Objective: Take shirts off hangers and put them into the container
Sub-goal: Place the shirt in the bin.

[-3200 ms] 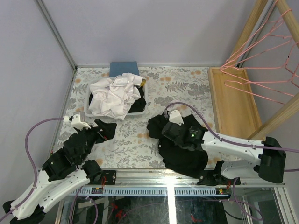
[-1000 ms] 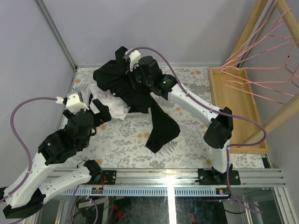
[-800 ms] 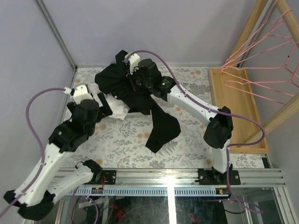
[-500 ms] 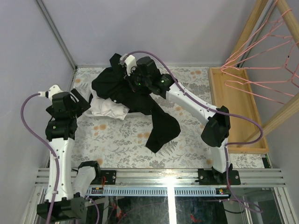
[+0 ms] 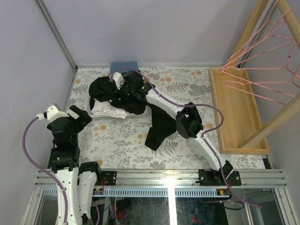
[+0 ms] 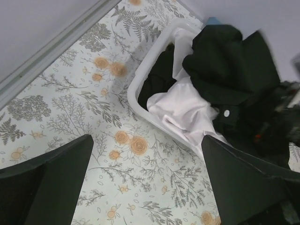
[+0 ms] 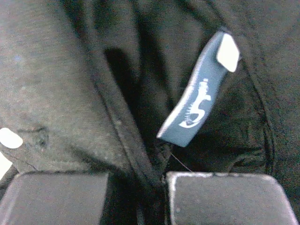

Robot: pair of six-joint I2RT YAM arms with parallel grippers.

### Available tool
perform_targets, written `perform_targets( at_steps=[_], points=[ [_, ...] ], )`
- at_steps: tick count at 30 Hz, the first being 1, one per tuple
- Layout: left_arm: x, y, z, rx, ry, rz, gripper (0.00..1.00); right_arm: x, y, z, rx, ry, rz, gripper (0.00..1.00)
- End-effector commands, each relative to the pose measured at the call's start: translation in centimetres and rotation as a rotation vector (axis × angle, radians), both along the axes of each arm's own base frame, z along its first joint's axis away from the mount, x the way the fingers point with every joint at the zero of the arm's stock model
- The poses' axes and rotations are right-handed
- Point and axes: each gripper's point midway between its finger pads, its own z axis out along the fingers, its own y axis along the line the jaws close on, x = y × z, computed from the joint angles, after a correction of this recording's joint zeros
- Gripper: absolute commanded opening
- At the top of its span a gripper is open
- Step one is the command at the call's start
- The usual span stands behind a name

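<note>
A large black shirt (image 5: 154, 123) lies bunched over the white container (image 6: 138, 109) at the back left, with one end trailing onto the table towards the middle. My right gripper (image 5: 122, 91) is down on that bunch, shut on a seam of the black shirt (image 7: 70, 84) just below its blue-grey brand label (image 7: 199, 108). A white shirt (image 5: 106, 109) spills over the container's near rim, white shirt (image 6: 180, 112) under black shirt (image 6: 229, 65). My left gripper (image 5: 80, 114) hangs open near the left edge, short of the container, and my left gripper (image 6: 150, 187) has only tablecloth between its fingers. Pink hangers (image 5: 262, 61) hang bare at the right.
A long wooden tray (image 5: 234, 112) lies along the right side under a wooden rack. A folded blue cloth (image 5: 124, 65) sits behind the container by the back wall. The right arm's elbow (image 5: 188, 121) stands over the trailing shirt.
The right gripper has carried the black shirt left and down onto the container. The left arm has drawn back towards the near left, its gripper still open.
</note>
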Motion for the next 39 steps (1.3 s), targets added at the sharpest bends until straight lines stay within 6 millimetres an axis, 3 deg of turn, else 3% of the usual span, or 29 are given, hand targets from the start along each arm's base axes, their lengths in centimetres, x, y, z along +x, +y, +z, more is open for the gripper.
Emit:
perform_targets(
  at_steps=[1, 4, 7, 12, 16, 20, 23, 26, 29, 31, 37, 39],
  points=[
    [1.3, -0.8, 0.2, -0.029, -0.062, -0.043, 1.00, -0.6, -2.2, -6.5, -0.181, 0.063, -0.022, 0.03],
    [1.6, -0.7, -0.5, -0.037, -0.030, -0.038, 1.00, -0.8, -2.8, -6.1, -0.200, 0.062, -0.034, 0.11],
    [1.9, -0.9, -0.9, -0.049, -0.017, -0.046, 1.00, -1.4, -3.0, -3.3, -0.177, 0.051, -0.017, 0.24],
    [1.9, -0.9, -1.2, -0.054, -0.016, -0.047, 1.00, -2.5, -3.0, 6.4, -0.034, -0.024, 0.007, 0.54],
    [1.9, -1.2, -1.1, -0.057, -0.024, -0.062, 1.00, -4.5, -3.5, 12.6, 0.094, -0.055, 0.031, 0.76],
    [2.0, -1.2, -1.4, -0.060, -0.015, -0.065, 1.00, -6.1, -4.5, 16.8, 0.179, -0.068, 0.031, 0.85],
    [2.2, -1.3, -1.4, -0.062, -0.012, -0.072, 1.00, -6.8, -5.4, 18.2, 0.195, -0.063, 0.016, 0.86],
    [2.2, -1.4, -1.5, -0.064, -0.011, -0.077, 1.00, -5.8, -7.8, 19.0, 0.188, -0.096, -0.140, 0.86],
    [2.2, -1.4, -1.4, -0.064, -0.014, -0.079, 1.00, -3.4, -13.7, 18.5, 0.155, -0.171, -0.482, 0.86],
    [2.2, -1.5, -1.4, -0.064, -0.017, -0.082, 1.00, -3.9, -17.5, 17.7, 0.146, -0.158, -0.651, 0.86],
    [2.1, -1.6, -1.3, -0.065, -0.023, -0.086, 1.00, -8.9, -25.7, 7.3, 0.097, -0.002, -0.917, 0.87],
    [2.2, -1.6, -1.3, -0.065, -0.020, -0.089, 1.00, -10.5, -27.0, 3.3, 0.080, 0.085, -0.981, 0.87]
  ],
)
